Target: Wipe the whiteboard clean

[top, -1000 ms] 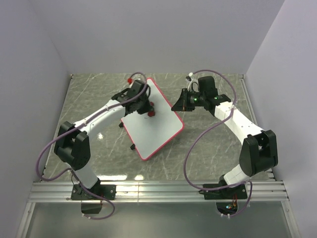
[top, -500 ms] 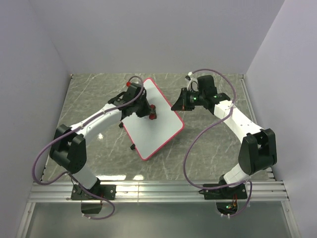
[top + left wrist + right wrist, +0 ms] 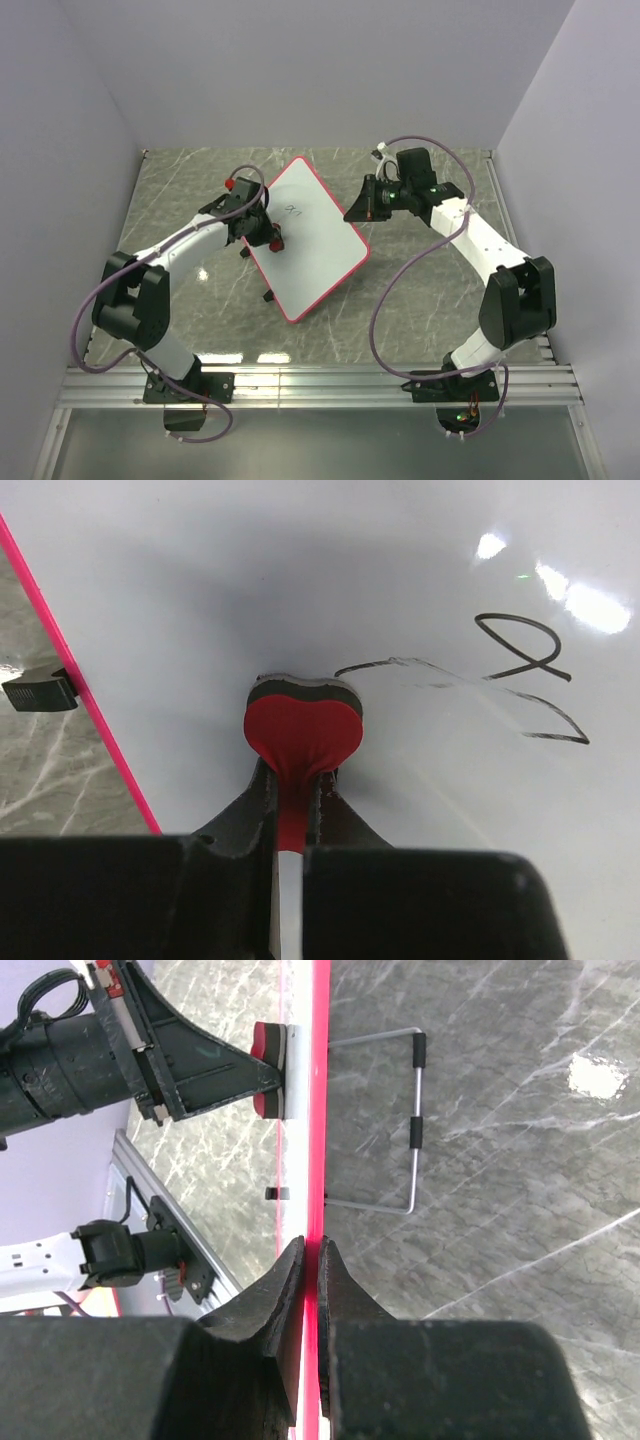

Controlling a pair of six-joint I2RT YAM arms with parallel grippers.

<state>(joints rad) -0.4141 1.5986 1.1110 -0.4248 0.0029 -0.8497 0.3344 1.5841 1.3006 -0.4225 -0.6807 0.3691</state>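
- Left claw (image 3: 295, 785) grips the red eraser (image 3: 303, 730), pressed on the whiteboard (image 3: 250, 570) at frame centre, beside black scribbles (image 3: 530, 670).
- Right claw (image 3: 311, 1260) pinches the whiteboard's pink edge, lower centre.

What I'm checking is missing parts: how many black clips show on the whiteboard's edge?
2, both on the whiteboard's left edge: one clip beside the left gripper, another nearer the bottom corner. Others may be hidden.

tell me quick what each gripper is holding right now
left gripper: shut on the red eraser
right gripper: shut on the whiteboard edge
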